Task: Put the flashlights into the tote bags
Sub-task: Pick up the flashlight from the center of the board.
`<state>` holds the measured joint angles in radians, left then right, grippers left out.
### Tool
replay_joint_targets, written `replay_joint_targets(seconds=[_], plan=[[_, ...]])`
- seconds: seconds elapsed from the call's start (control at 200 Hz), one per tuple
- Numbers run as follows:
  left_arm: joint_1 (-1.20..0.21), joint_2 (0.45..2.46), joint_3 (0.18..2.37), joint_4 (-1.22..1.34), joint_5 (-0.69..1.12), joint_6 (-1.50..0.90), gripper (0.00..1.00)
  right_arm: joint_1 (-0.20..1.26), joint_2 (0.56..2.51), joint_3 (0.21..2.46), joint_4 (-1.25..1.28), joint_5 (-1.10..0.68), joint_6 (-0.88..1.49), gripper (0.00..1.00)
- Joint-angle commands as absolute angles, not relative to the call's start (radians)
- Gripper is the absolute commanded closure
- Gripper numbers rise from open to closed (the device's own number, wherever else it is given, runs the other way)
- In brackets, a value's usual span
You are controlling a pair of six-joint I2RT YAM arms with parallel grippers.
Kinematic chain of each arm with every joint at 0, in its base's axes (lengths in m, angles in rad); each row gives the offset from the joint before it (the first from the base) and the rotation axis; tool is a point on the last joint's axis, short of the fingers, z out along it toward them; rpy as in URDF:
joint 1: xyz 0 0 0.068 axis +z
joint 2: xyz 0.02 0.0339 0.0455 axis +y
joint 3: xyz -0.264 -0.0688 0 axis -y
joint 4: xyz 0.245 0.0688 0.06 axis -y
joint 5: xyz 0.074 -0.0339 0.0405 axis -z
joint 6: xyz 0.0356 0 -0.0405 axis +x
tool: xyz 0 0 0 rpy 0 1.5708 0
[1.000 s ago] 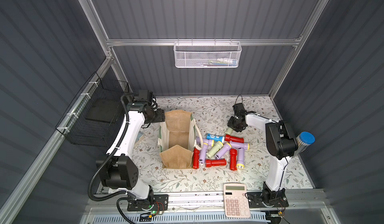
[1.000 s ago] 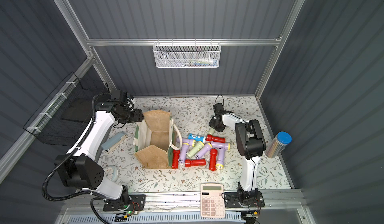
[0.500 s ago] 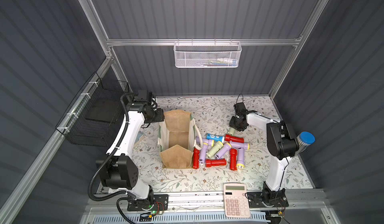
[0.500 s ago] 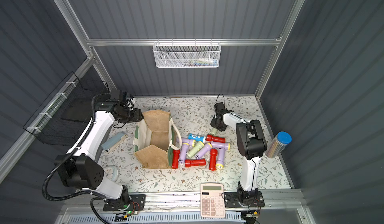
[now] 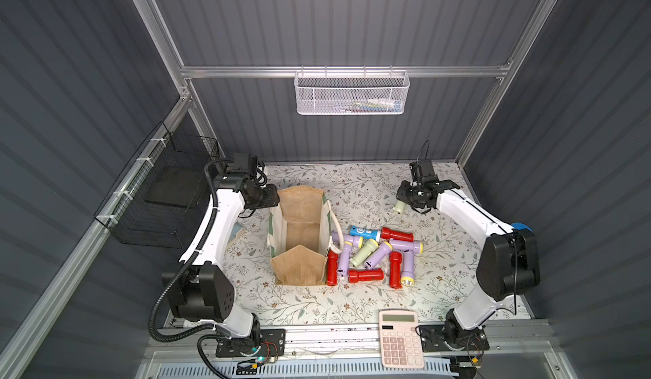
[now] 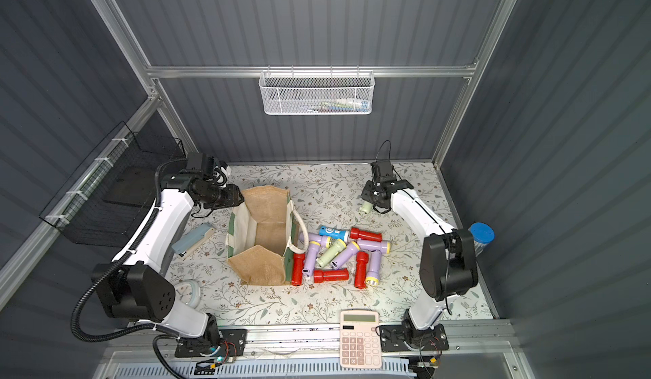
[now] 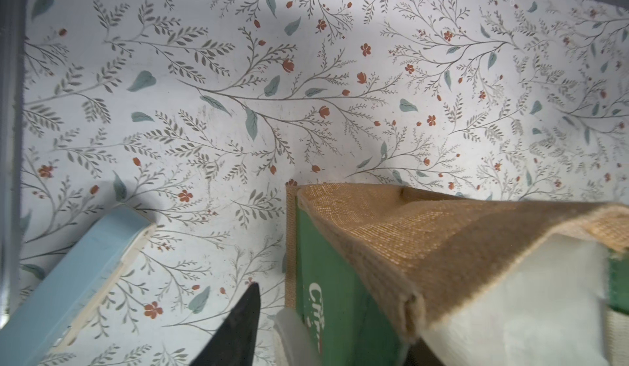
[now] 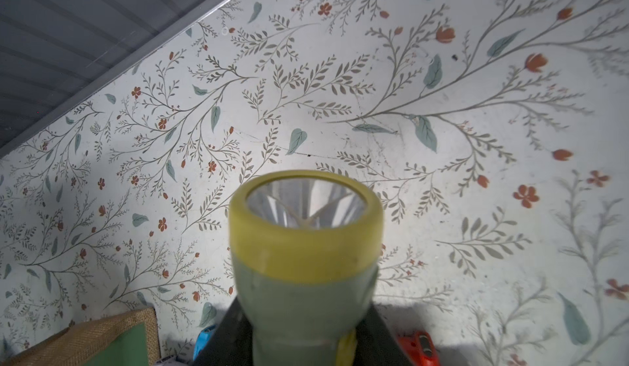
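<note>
The right gripper (image 5: 408, 199) pinches a pale green plastic flashlight with a yellow-green head (image 8: 303, 262) by its barrel, over the floral tabletop (image 5: 352, 190) near the back wall, well apart from the boxy tan jute tote bag (image 5: 299, 266). The other red, lilac, green and blue flashlights (image 5: 373, 254) lie heaped just beside the bag's right side. The left gripper (image 5: 271, 197) sits at the bag's far left corner, and its closing jaws do not yet grip the rim.

**How we see the scene**

In both top views we look steeply down from high at the front, taking in the whole worktop (image 5: 370, 183). Our left wrist camera sits close over a corner of the tote bag (image 7: 442, 238); our right wrist camera looks past a pale green flashlight (image 8: 303, 296), catching that bag too.
</note>
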<state>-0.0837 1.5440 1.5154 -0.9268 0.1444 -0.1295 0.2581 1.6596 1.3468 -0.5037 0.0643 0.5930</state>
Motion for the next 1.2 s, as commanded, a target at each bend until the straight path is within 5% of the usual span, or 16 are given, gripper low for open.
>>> replay_joint_targets(seconds=[0.0,0.63,1.195], plan=[[-0.077,1.501,1.491,-0.918,0.201,-0.124,0.52,0.313,1.591,1.397,-0.566,0.14,0.545,0.88],[-0.077,1.457,1.436,-0.893,0.255,-0.142,0.55,0.52,1.381,1.486,-0.421,-0.084,0.702,0.85],[-0.077,1.439,1.383,-0.869,0.301,-0.147,0.62,0.815,1.633,1.694,-0.301,-0.218,0.728,0.83]])
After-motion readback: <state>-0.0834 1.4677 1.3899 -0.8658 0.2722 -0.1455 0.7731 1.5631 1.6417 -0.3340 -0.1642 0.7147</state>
